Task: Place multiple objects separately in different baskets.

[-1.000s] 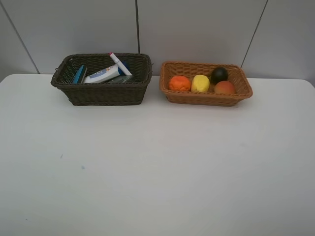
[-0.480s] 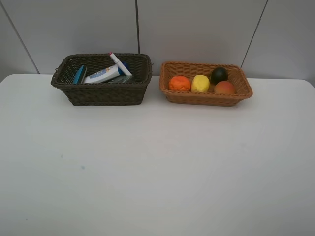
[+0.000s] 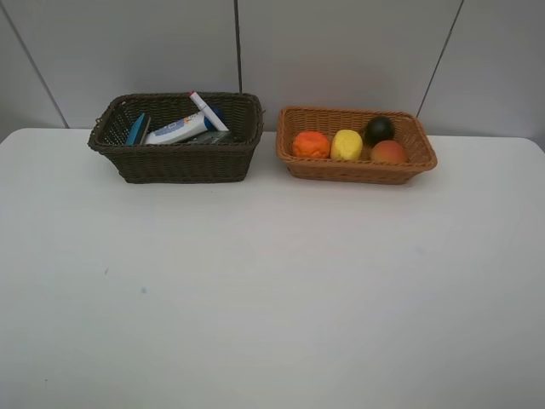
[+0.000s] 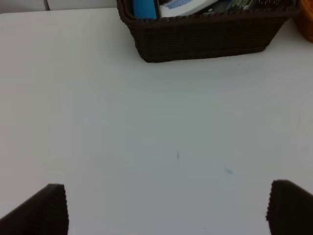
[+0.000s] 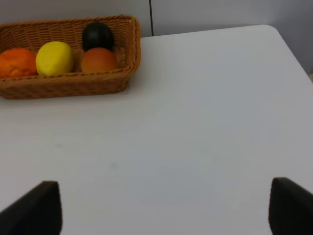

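Note:
The dark brown basket [image 3: 179, 166] holds the eraser block [image 3: 137, 129], the white tube [image 3: 180, 129], the marker [image 3: 208, 111] and the mostly hidden pump bottle [image 3: 210, 136]. The light tan basket [image 3: 358, 171] holds the orange [image 3: 310, 144], lemon [image 3: 347, 145], mangosteen [image 3: 379, 129] and peach [image 3: 389, 152]. My left gripper [image 4: 168, 210] is open and empty above bare table, short of the dark basket [image 4: 205, 39]. My right gripper [image 5: 164, 208] is open and empty, short of the tan basket [image 5: 68, 83]. Neither gripper shows in the exterior view.
The white table [image 3: 272, 290] stretches in front of both baskets, which stand side by side near its far edge against a grey panelled wall [image 3: 341, 51]. The table's right corner [image 5: 271, 29] shows in the right wrist view.

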